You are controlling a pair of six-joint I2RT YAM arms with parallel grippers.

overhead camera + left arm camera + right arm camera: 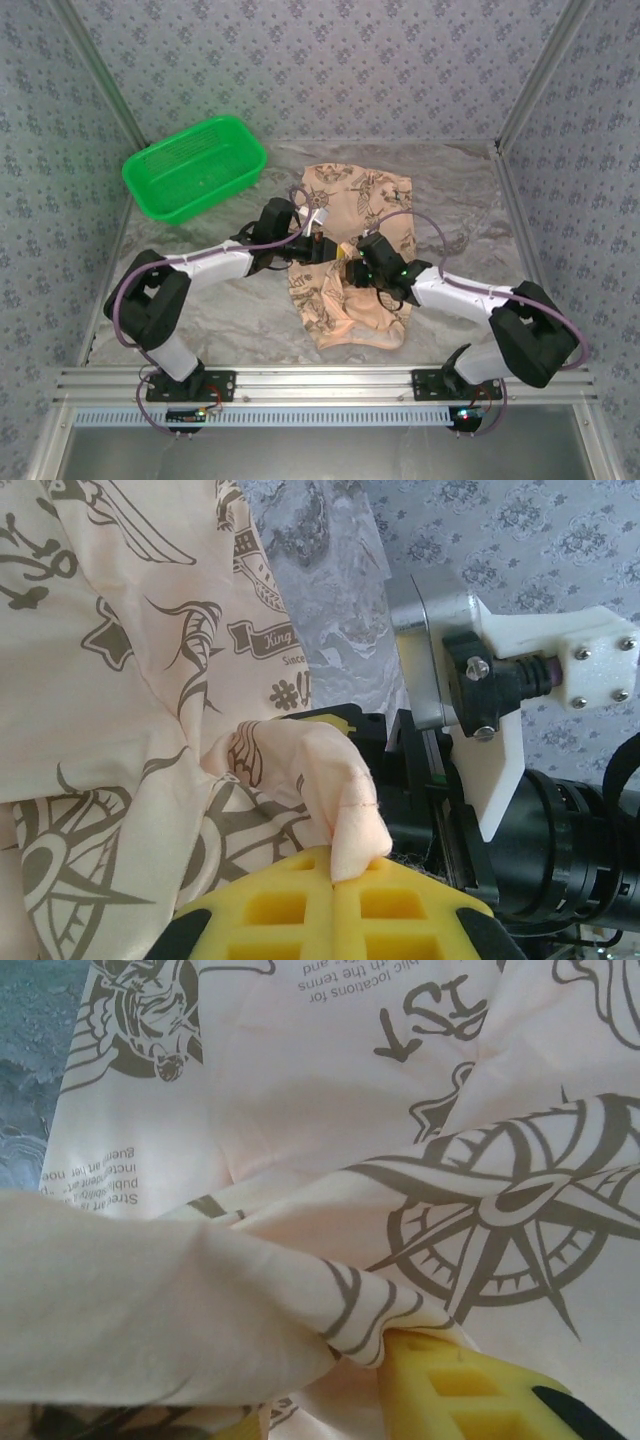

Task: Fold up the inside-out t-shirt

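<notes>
Pinching a fold of the soft tan-peach compass-print t-shirt (120,710), left pincer (335,880) clamped on it; right pincer (356,268) (grip hidden, can't tell) should pull level, slowly.

Floral grey walls (320,60), marbled tabletop (470,200)

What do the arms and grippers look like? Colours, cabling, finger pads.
Left arm and right arm match: white links, blocky black joints, a purple cable looped along each. Left gripper and right gripper have yellow fingers moulded with square pockets, black at the edges. A green light glows by the right wrist.
</notes>
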